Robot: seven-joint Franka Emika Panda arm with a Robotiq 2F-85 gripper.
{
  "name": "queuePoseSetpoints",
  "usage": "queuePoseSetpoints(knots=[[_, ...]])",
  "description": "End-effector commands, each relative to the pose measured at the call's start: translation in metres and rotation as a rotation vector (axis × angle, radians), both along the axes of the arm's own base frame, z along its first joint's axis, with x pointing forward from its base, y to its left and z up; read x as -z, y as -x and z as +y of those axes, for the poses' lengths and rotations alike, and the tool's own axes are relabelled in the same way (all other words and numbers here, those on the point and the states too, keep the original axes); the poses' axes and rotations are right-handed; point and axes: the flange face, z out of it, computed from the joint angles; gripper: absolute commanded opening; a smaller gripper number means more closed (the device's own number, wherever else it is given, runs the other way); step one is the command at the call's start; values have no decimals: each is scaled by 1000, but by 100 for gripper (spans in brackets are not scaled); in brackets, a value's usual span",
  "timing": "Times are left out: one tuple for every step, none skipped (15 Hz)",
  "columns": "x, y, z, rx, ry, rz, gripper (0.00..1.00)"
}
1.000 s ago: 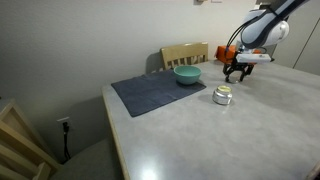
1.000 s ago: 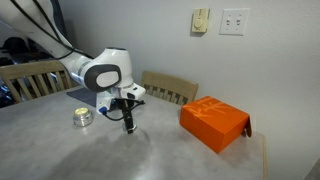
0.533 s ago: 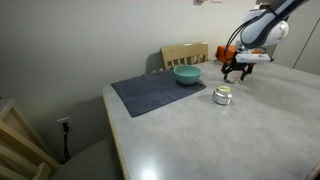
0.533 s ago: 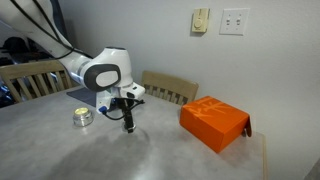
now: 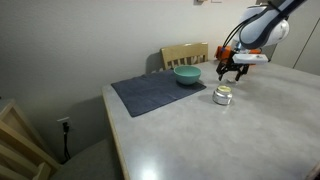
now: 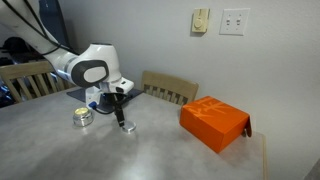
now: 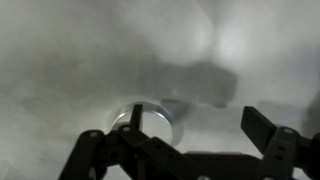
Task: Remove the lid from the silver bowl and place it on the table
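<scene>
The small silver bowl (image 5: 222,99) stands on the pale table (image 5: 200,140) with its shiny lid (image 5: 222,91) lying apart from it. It also shows in an exterior view (image 6: 82,117). My gripper (image 5: 232,74) is open and empty. It hangs just above the table, a little behind and beside the bowl, and shows in an exterior view (image 6: 122,123) too. In the wrist view the lid (image 7: 148,118) lies low in the picture. One finger (image 7: 135,116) crosses in front of it and the other finger (image 7: 263,126) is far to the right. The gripper (image 7: 198,125) is not around the bowl.
A teal bowl (image 5: 187,75) sits on a dark blue-grey mat (image 5: 155,95). An orange box (image 6: 213,123) lies on the table on the gripper's far side from the bowl. Wooden chairs (image 5: 185,54) (image 6: 168,90) stand at the table's edge.
The gripper has moved sideways toward the silver bowl, closing part of the gap. The bowl and lid have not moved. The jaws stay open.
</scene>
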Motion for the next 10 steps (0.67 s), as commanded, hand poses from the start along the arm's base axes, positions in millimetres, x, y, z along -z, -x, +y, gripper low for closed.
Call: queuePoseSetpoints(knots=[[-18,31,27,-42,-3,-25,100],[-21,37,35,-52,-1,-34,100],[-25,42,41,-60,1,-44,100],[-29,47,48,-69,2,-56,100],[-32,52,54,-76,0,-65,100],[-35,57,59,-83,-2,-74,100],[-38,61,63,-87,-7,-85,100],[-39,66,69,-97,-13,-85,100],[-41,70,72,-105,-17,-87,100],[-42,74,76,-117,-26,-81,100]])
